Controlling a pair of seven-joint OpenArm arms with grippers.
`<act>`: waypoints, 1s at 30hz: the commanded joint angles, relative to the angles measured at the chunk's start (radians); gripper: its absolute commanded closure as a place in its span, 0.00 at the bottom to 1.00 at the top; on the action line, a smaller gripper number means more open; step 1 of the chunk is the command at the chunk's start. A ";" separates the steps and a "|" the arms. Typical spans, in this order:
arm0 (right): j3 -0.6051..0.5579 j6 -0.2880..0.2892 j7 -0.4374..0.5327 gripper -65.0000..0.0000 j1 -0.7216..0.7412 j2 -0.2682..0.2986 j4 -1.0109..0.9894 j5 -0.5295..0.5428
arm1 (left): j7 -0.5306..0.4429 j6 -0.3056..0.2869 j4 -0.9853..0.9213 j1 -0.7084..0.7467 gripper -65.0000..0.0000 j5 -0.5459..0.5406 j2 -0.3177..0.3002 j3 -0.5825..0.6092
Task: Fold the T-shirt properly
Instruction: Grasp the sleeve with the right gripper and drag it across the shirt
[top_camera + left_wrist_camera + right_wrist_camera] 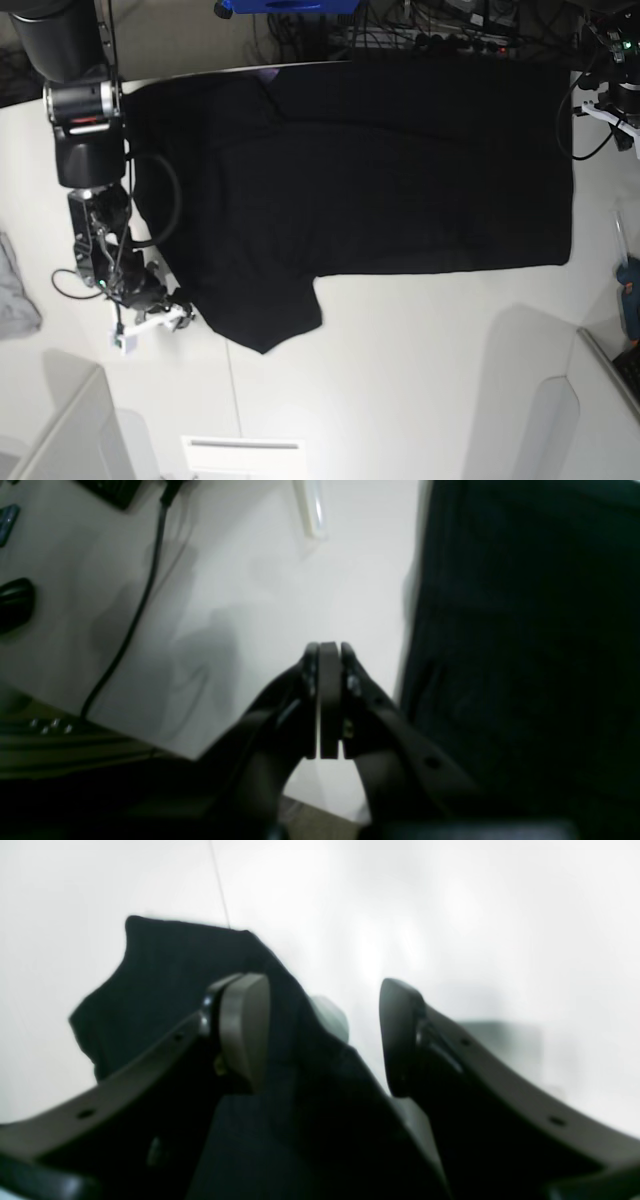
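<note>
The black T-shirt (380,170) lies spread flat on the white table (400,360), with one sleeve (265,315) pointing toward the front. My right gripper (322,1035) is open, low over that sleeve (165,975). The sleeve's edge runs between the two fingers, and one finger (245,1030) is over the cloth. In the base view this gripper (172,312) sits at the shirt's left edge. My left gripper (328,647) is shut and empty above bare table, just beside the shirt's edge (525,630). In the base view only part of the left arm (615,105) shows at the far right.
A small grey cloth (15,285) lies at the table's left edge. A blue tool (628,280) lies at the right edge. A black cable (135,620) and a dark mouse (15,602) lie left of my left gripper in the left wrist view. Cables and boxes crowd the back (430,30).
</note>
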 commanded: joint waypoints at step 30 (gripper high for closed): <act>-0.004 0.164 0.066 0.49 0.081 -0.119 -0.182 -0.304 | -0.018 0.000 0.013 -0.021 1.00 -0.004 -0.017 -0.002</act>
